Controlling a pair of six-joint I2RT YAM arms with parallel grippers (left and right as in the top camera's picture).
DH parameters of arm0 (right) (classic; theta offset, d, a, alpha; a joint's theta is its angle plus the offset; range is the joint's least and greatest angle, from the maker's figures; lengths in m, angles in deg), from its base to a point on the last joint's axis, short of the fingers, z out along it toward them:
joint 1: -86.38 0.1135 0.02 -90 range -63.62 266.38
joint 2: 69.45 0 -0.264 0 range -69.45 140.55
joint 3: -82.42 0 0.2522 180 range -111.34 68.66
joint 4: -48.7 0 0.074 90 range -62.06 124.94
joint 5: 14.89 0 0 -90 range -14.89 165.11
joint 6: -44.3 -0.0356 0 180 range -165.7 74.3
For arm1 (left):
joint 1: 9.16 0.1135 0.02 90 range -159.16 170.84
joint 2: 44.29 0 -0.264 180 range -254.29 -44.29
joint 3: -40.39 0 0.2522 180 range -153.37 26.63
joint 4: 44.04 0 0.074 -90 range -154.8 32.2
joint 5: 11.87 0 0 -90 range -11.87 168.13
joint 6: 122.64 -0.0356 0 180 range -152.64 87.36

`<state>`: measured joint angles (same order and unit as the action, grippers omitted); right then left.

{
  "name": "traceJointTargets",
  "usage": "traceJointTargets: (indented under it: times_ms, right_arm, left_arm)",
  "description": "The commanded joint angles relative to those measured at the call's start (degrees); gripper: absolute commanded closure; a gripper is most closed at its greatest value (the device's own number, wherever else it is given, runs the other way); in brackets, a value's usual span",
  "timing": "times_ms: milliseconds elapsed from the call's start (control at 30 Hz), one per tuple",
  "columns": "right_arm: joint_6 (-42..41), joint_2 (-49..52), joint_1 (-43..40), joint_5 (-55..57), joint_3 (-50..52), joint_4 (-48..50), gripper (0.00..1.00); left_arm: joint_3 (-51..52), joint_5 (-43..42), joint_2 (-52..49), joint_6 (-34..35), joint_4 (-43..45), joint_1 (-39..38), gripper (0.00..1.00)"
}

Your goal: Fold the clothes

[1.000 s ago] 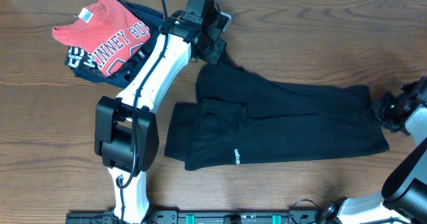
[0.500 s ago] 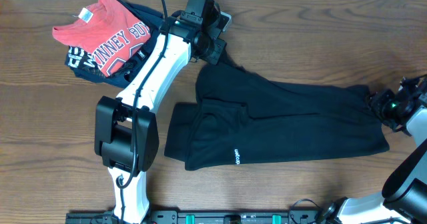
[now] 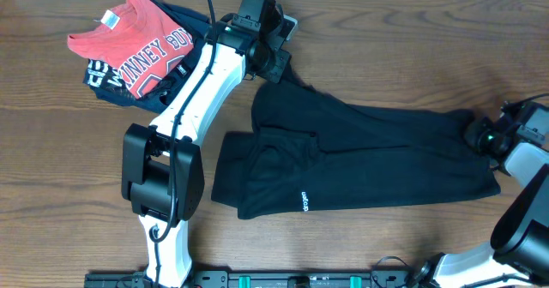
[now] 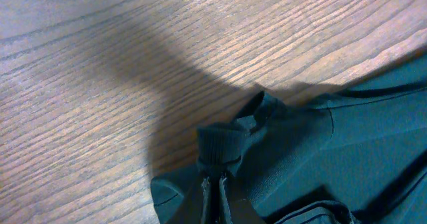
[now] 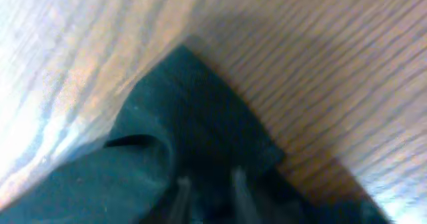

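The clothes (image 3: 369, 151), a black T-shirt with a small white logo (image 3: 303, 202), lie partly folded across the middle of the table. At the shirt's far top-left corner, my left gripper (image 3: 276, 65) is shut on the ribbed collar; the left wrist view shows its tips (image 4: 215, 184) pinching that black fabric (image 4: 347, 131). My right gripper (image 3: 477, 138) sits at the shirt's right edge. The right wrist view is blurred: its fingers (image 5: 208, 183) stand a little apart over a corner of the cloth (image 5: 173, 104), with dark fabric between them.
A red T-shirt with white lettering (image 3: 137, 39) lies on a navy garment (image 3: 101, 75) at the back left. The left arm's base (image 3: 204, 280) stands just left of the black shirt. Bare wood (image 3: 386, 48) shows behind the shirt.
My right gripper has moved left onto the shirt's right edge, and its fingers have drawn closer together. The left gripper and the shirt have not moved.
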<state>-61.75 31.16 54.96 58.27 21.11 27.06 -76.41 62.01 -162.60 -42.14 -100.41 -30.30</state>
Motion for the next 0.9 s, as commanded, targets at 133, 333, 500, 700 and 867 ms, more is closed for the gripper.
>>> traceJointTargets:
  times_ms: [133, 333, 500, 700, 867]
  right_arm:
    - [-0.20, 0.17, -0.59, -6.08, -0.44, 0.72, 0.99]
    - [-0.42, -2.62, -4.07, -15.96, -2.45, 0.90, 0.99]
    - [-1.05, -4.26, -5.73, -16.90, -2.47, 1.03, 0.99]
    - [1.31, -3.91, -5.42, -10.01, -2.45, -0.57, 0.61]
    - [1.57, -0.42, -3.08, -5.60, -2.21, 0.07, 0.56]
  left_arm:
    - [-0.48, 0.35, -0.31, -0.98, 0.00, 0.20, 0.94]
    - [-0.48, 0.35, -0.31, -0.98, 0.00, 0.20, 0.94]
    - [-0.48, 0.35, -0.31, -0.98, 0.02, 0.20, 0.94]
    - [-0.48, 0.35, -0.31, -0.96, 0.04, 0.17, 0.94]
    - [-0.48, 0.33, -0.31, -0.94, 0.00, 0.20, 0.90]
